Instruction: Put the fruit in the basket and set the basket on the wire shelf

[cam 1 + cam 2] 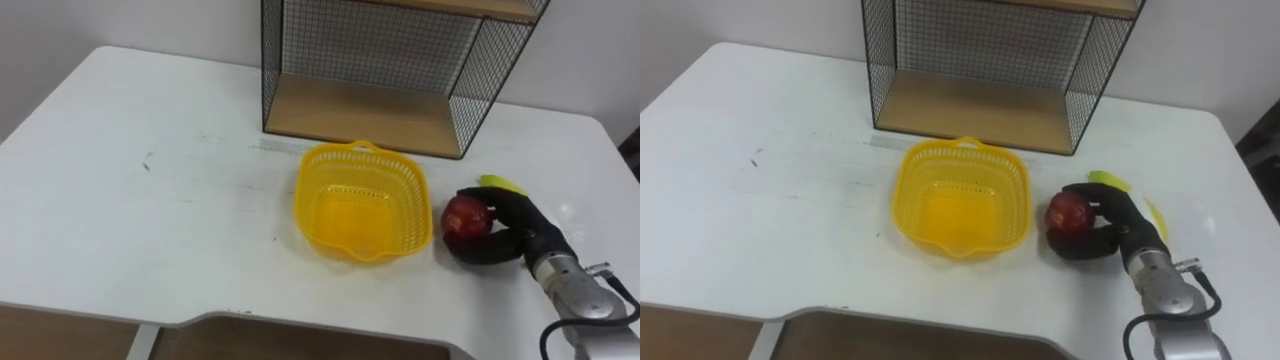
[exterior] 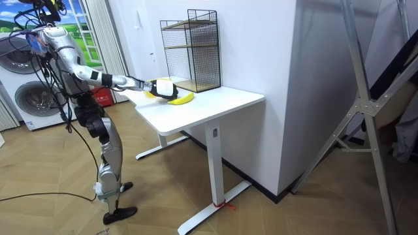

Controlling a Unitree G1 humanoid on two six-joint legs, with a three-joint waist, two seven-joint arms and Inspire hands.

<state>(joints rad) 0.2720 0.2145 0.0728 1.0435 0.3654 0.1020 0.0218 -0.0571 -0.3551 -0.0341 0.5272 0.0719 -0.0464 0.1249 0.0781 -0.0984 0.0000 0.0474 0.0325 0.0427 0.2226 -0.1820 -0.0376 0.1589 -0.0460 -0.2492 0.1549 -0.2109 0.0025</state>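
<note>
One apple (image 1: 467, 216) sits at the right of the left eye view, low in the frame, gripped by the right hand (image 1: 510, 238), whose dark fingers curl round it from behind and below. It is just right of the basket (image 1: 362, 200) and outside it. Whether it rests on the table (image 1: 150, 190) I cannot tell. A banana (image 1: 500, 184) tip pokes out above the hand, also outside the basket. The yellow basket stands at centre frame, its handle toward the shelf (image 1: 390, 70), which takes up the upper middle.

In the right eye view the layout is the same. More of the banana shows, lying on the table to the hand's right, and a narrow gap separates the apple from the basket rim.

In the room view the robot stands upright at the table's long front side, at the left of the frame, with its right arm stretched over the tabletop toward the basket. The shelf stands at the table's far edge, by the wall. Washing machines (image 2: 23, 85) line the left edge, behind the robot.
</note>
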